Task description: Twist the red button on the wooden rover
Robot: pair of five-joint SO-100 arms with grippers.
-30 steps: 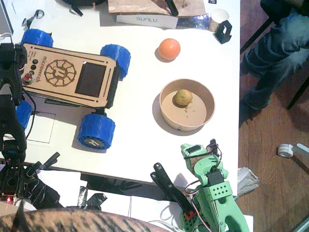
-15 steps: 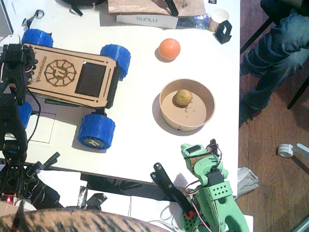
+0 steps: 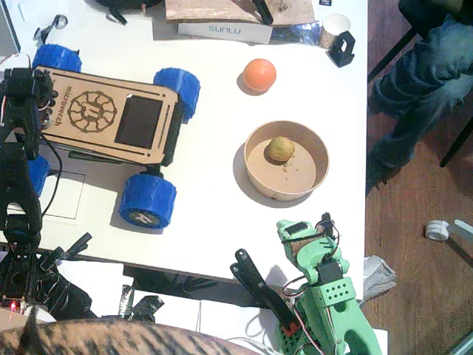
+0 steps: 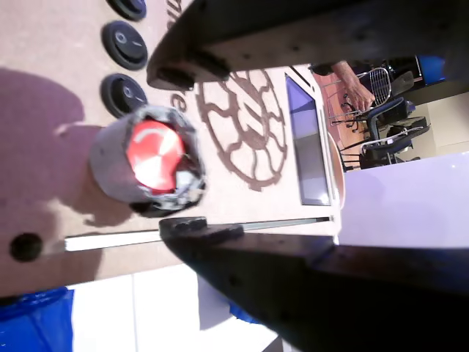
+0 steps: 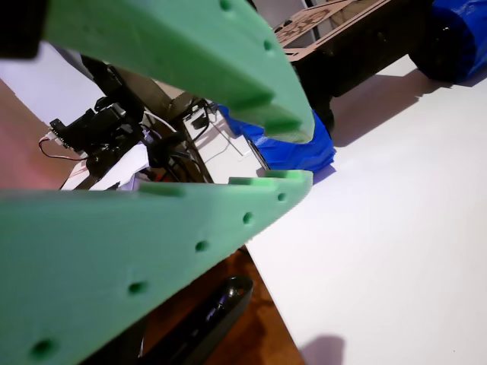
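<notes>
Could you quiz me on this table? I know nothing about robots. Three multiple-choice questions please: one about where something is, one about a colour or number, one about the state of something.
1. Where does the small yellowish fruit lie?
A. in the round bowl
B. on the wooden rover
C. on the floor

2. What colour are the rover's wheels?
A. green
B. blue
C. orange

3. How does the left gripper stand at the red button?
A. shut tight on it
B. open, one black finger on each side of it
C. far away, over the bowl

Answers:
1 A, the fixed view shows it inside the bowl.
2 B, each wheel in view is blue.
3 B, in a wrist view gaps show between the button and both fingers.
</notes>
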